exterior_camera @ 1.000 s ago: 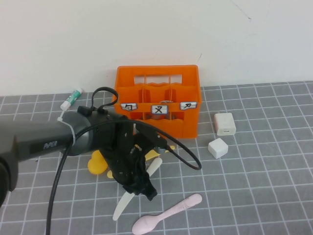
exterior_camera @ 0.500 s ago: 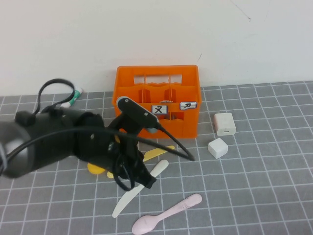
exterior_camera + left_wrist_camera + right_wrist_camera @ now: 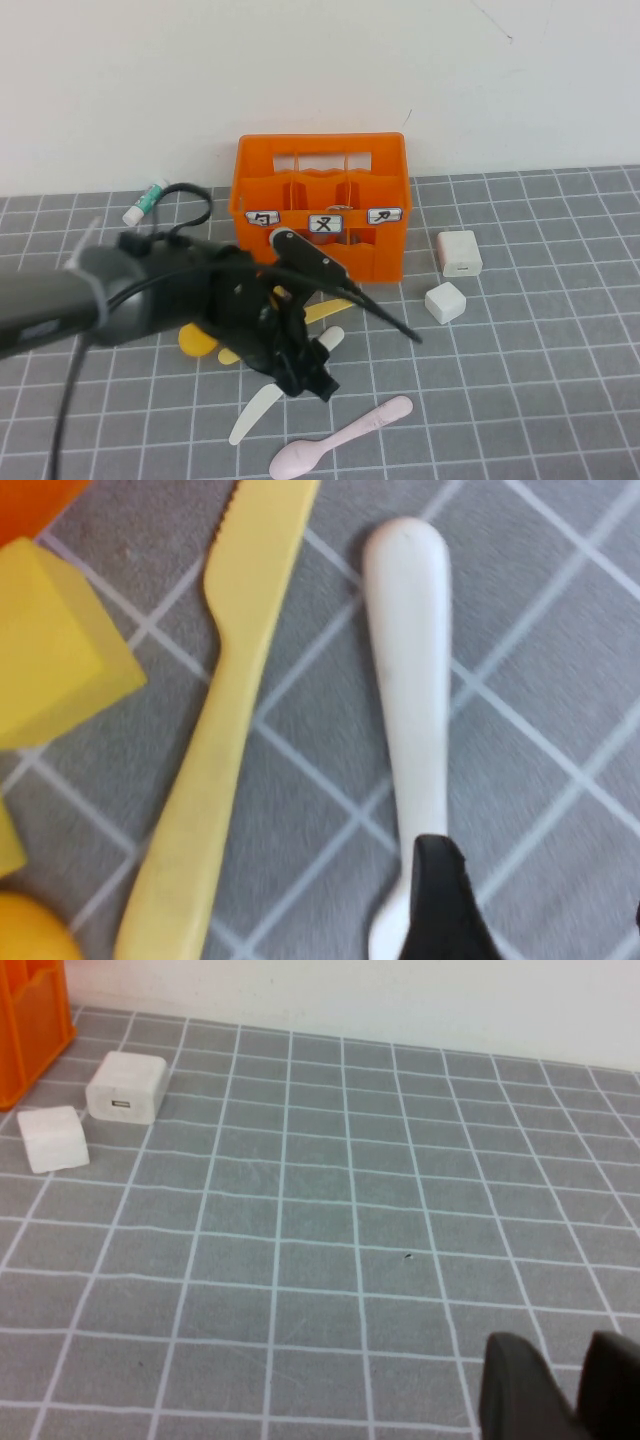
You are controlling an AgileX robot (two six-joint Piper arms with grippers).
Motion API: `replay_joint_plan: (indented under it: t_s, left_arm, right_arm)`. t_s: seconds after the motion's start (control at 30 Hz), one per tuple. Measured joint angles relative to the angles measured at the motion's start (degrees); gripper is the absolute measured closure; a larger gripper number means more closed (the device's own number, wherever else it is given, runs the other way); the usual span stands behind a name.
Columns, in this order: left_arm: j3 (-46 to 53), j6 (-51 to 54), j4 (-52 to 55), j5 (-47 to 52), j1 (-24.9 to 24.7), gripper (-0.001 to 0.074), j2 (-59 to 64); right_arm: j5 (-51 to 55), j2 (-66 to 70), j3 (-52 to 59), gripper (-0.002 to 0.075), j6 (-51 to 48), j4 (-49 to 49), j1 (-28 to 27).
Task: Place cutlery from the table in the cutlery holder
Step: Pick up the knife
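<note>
Just under the left gripper (image 3: 305,372) — grip unclear — lies the white knife (image 3: 410,710); right gripper (image 3: 560,1385) nearly closed, empty.

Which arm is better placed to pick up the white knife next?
Left. The left gripper hangs right over the white knife on the table, one finger at its handle. The right gripper sits over bare tiles, away from all cutlery and the orange crate.
</note>
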Motion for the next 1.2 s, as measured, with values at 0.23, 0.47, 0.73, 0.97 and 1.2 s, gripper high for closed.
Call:
replay_joint_plan:
  t_s: [0.23, 0.47, 0.73, 0.97, 1.2]
  left_arm:
    - [-8.34, -2.06, 1.85, 6.82, 0.0, 0.0413, 8.36]
    - [-11.65, -3.0, 4.15, 8.91, 0.0, 0.0456, 12.08]
    - [-12.07, -3.0, 5.0, 9.27, 0.0, 0.0566, 12.42]
    - [-12.07, -2.6, 3.74, 9.14, 0.12, 0.0645, 12.42]
    - [-11.84, -2.38, 2.05, 12.63, 0.02, 0.0645, 8.39]
  right_arm:
    - [0.0, 0.0, 0.0, 0.0581, 0.0, 0.0, 0.0]
    - [0.0, 0.0, 0.0, 0.0581, 0.0, 0.0, 0.0]
    - [0.0, 0.0, 0.0, 0.0581, 0.0, 0.0, 0.0]
    - [0.0, 0.0, 0.0, 0.0581, 0.0, 0.0, 0.0]
    - [0.0, 0.0, 0.0, 0.0581, 0.0, 0.0, 0.0]
